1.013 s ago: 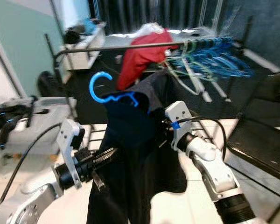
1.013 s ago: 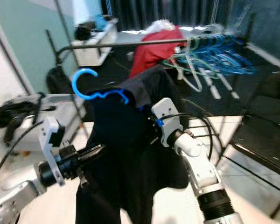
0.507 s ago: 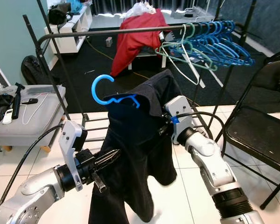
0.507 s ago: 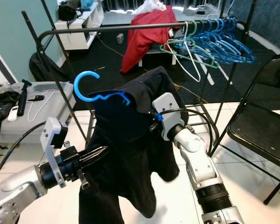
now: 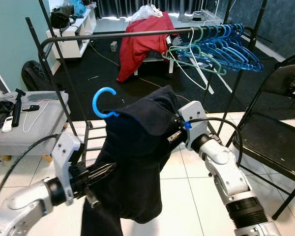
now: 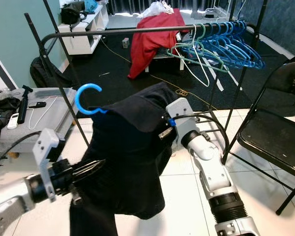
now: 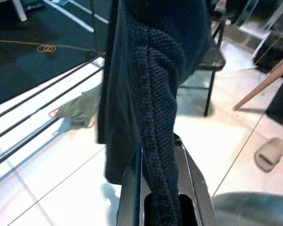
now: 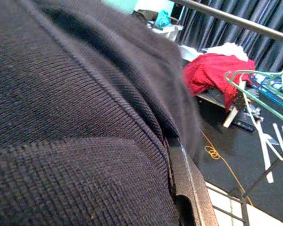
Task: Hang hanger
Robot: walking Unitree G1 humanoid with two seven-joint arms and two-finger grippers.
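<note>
The left gripper (image 5: 104,173) was closed on the garment (image 5: 137,147), knit pinched between its fingers. The right gripper (image 5: 173,136) held its shoulder, grip state hidden. The hook (image 5: 102,101) rose above both, well short of the rail (image 5: 137,34); lifting evenly would keep it upright.

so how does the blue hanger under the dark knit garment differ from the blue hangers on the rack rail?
The blue hanger under the dark knit garment is off the rail, held up by the grippers; the blue hangers on the rack rail hang hooked on. The first is covered by cloth, its hook showing; the second are bare. The first is single, the second bunched. Both are blue plastic.
</note>
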